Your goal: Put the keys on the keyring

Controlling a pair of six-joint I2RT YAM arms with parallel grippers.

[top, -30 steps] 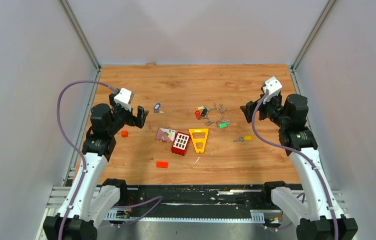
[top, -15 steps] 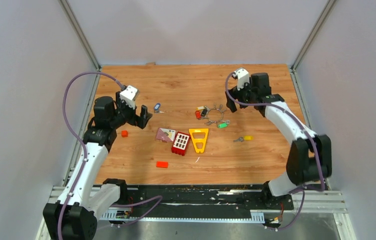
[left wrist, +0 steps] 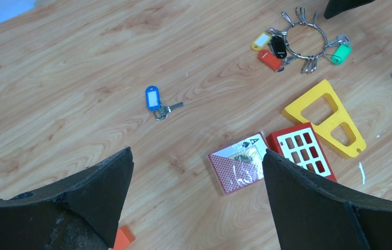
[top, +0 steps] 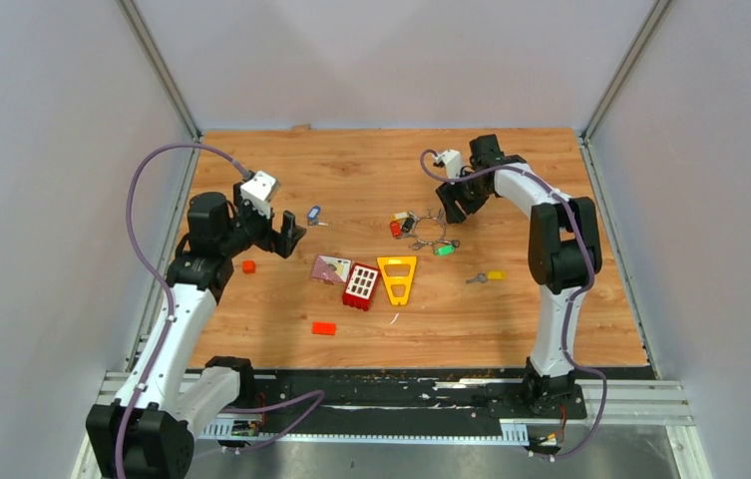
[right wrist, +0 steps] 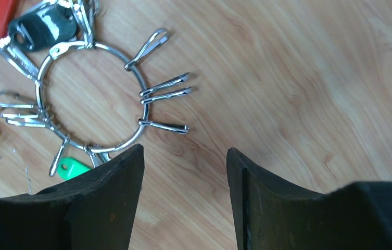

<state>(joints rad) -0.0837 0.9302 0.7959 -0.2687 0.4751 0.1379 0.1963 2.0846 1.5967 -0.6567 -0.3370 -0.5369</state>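
The keyring (top: 430, 229) is a silver wire ring with several clips and red, black, yellow and green tags, lying mid-table. The right wrist view shows the keyring (right wrist: 92, 96) just ahead and left of my right gripper (right wrist: 185, 151). That gripper's jaws are open part way over bare wood, empty. In the top view the right gripper (top: 448, 206) hovers at the ring's far right side. A blue-headed key (top: 314, 214) lies alone near my left gripper (top: 289, 232). The left gripper (left wrist: 198, 152) is wide open and empty, with the blue key (left wrist: 154, 100) ahead of it. A yellow-headed key (top: 489, 276) lies to the right.
A yellow triangular frame (top: 397, 277), a red block with holes (top: 361, 285) and a card pack (top: 331, 268) sit together near the middle. Small orange-red blocks lie at the left (top: 248, 266) and nearer the front (top: 323, 327). Walls enclose the table.
The right arm swung from the right side across to the keyring, and its jaws narrowed. The left arm shifted slightly forward early on, then held still.
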